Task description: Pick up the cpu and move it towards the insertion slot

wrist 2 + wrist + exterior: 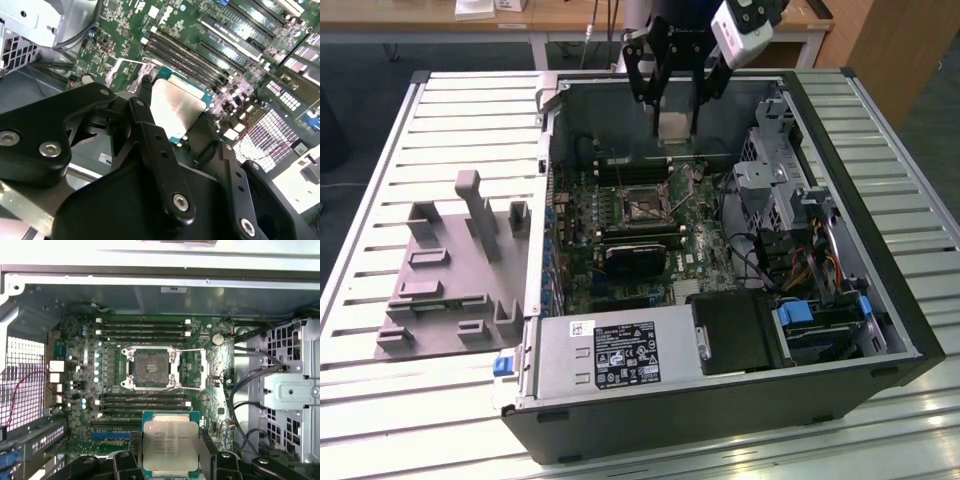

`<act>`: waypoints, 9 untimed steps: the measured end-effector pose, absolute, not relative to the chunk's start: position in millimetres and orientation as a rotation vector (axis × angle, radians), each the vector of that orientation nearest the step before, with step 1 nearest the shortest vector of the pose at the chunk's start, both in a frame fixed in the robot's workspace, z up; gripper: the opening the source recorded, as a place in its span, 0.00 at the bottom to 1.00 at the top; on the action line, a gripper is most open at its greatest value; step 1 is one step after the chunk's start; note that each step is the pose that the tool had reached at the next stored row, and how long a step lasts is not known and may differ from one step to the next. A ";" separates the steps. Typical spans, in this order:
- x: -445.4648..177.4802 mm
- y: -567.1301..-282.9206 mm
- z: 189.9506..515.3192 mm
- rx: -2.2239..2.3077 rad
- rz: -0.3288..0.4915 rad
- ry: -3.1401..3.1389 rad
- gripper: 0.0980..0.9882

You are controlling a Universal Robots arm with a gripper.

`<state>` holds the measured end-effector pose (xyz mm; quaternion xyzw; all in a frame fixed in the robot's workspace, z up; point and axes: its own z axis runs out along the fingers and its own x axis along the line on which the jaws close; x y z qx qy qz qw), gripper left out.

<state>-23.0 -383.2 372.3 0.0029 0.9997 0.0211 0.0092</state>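
The gripper (170,467) pinched the cpu (170,449) by its edges, carrying it above the board (pick-up done), with the insertion slot (150,368) at roughly eleven o'clock, demanding square alignment.

An open black computer case (740,400) lies on its side on the slatted counter (430,390). Beside the case, toward the exterior view's left, sits a grey plastic fixture (455,275). Inside the case, a silver power supply (610,355) lies near its front edge, with long black memory slots (142,327) on the green board.
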 end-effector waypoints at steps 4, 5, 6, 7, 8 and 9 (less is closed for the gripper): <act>-23.0 -377.1 371.6 0.009 0.066 3.122 0.49; -23.0 -375.6 371.4 0.009 0.066 3.122 0.49; -23.0 -374.0 371.2 0.009 0.066 3.123 0.49; -23.0 -372.2 371.0 0.009 0.066 3.123 0.49; -23.0 -370.1 370.8 0.009 0.065 3.123 0.49; -23.0 -367.9 370.5 0.009 0.066 3.122 0.49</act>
